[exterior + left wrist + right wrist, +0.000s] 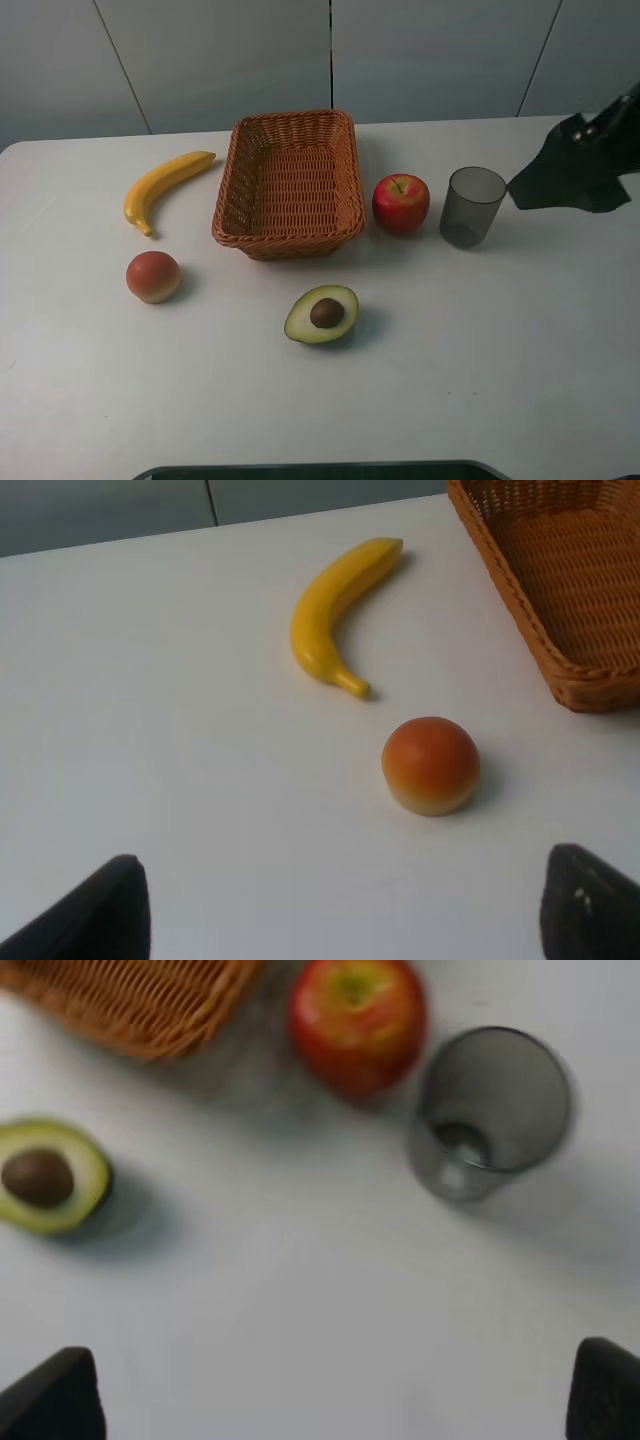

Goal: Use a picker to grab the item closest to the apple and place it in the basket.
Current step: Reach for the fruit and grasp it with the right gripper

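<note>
A red apple (401,203) stands on the white table just right of the woven brown basket (290,243). Right beside the apple is a translucent grey cup (472,207), upright and empty. The right wrist view shows the apple (357,1020), the cup (490,1110) and the basket's corner (130,1000). My right gripper (560,175) hovers to the right of the cup, apart from it. Its jaws are open and nothing is between them (340,1400). My left gripper (345,915) is open too, out of the high view.
A yellow banana (165,187) and a round orange-red fruit (153,277) lie left of the basket. The same banana (335,615) and fruit (430,765) appear in the left wrist view. A halved avocado (322,314) sits in front of the basket.
</note>
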